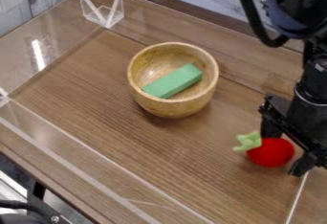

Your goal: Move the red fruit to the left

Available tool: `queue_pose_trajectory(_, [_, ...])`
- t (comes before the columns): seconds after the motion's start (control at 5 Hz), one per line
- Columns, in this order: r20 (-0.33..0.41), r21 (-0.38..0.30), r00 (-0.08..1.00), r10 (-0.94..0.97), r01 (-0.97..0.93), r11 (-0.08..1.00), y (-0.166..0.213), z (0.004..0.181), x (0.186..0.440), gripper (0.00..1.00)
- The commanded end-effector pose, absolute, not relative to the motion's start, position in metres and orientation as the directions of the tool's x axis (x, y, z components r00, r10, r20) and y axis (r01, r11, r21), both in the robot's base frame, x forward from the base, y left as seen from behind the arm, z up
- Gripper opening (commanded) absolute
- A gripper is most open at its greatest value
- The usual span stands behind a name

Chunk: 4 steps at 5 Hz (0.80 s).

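Wooden table [90, 99] with low clear walls, one black arm working near the right edge.

Pretty simple setup: a wooden bowl [173, 78] was sat near the middle of the table, with a green block [173, 80] lying tilted inside it. The red fruit [267, 151] was resting on the tabletop well to the right of the bowl, its pale green stem [247, 143] pointing left. The gripper [286, 148] was pointed straight down right over the fruit, jaws spread wide either side of it, so nothing was actually being held.
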State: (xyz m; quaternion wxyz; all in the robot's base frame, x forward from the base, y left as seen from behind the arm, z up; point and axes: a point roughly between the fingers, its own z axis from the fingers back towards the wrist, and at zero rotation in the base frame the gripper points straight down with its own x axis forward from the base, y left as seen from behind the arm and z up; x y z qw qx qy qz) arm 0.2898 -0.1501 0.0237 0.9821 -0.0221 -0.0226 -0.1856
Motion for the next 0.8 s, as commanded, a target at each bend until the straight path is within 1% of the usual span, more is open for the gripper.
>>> queue_pose_trajectory(0.0, [0.063,-0.043,0.918,-0.391,0.394,0.918,-0.154,0.022,0.289,0.0])
queue_pose_trajectory(0.6, [0.065,-0.053,0.895,-0.442,0.445,0.894,-0.156,0.016,0.276,0.0])
